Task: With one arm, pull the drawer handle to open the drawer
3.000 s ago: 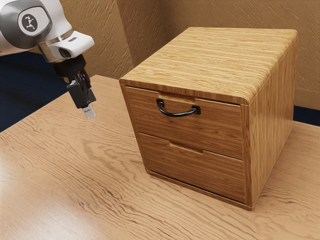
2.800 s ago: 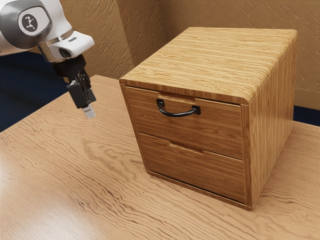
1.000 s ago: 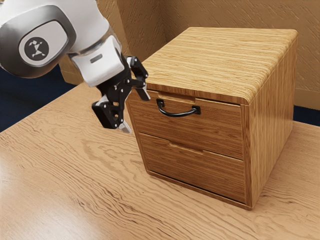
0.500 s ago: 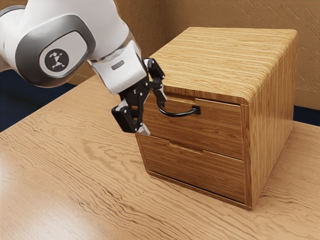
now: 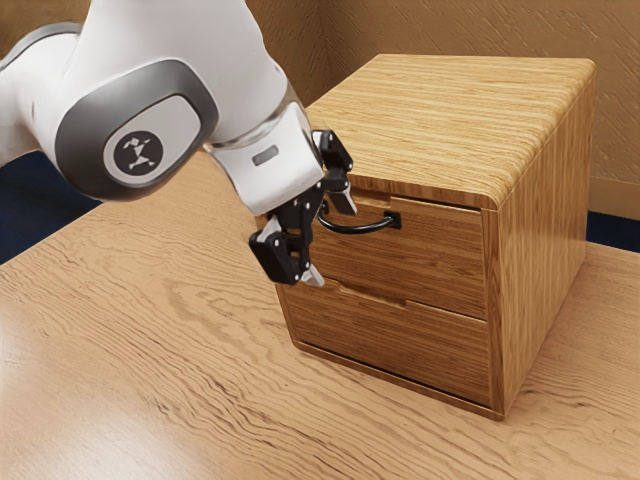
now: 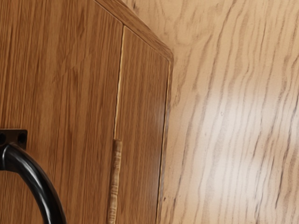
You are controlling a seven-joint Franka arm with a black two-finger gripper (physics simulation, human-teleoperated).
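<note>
A wooden cabinet [image 5: 450,110] with two drawers stands on the table. The top drawer [image 5: 430,255] sits flush with the cabinet front and carries a black curved handle [image 5: 372,226]. My gripper [image 5: 328,240] is open, turned sideways in front of the handle's end toward the exterior view's left. One finger is above that end and the other hangs below it. Neither finger visibly touches the bar. In the wrist view the handle [image 6: 29,179] curves close to the hand, in front of the top drawer's front [image 6: 140,130].
The lower drawer [image 5: 400,335] has a shallow notch [image 5: 372,297] instead of a handle. The wooden table [image 5: 150,380] stretches wide in front of the cabinet. A textured tan wall [image 5: 400,25] stands behind it.
My arm has swung from the exterior view's left toward the cabinet, with the hand turned sideways. In the last half second it moved closer to the handle. The drawer has not moved.
</note>
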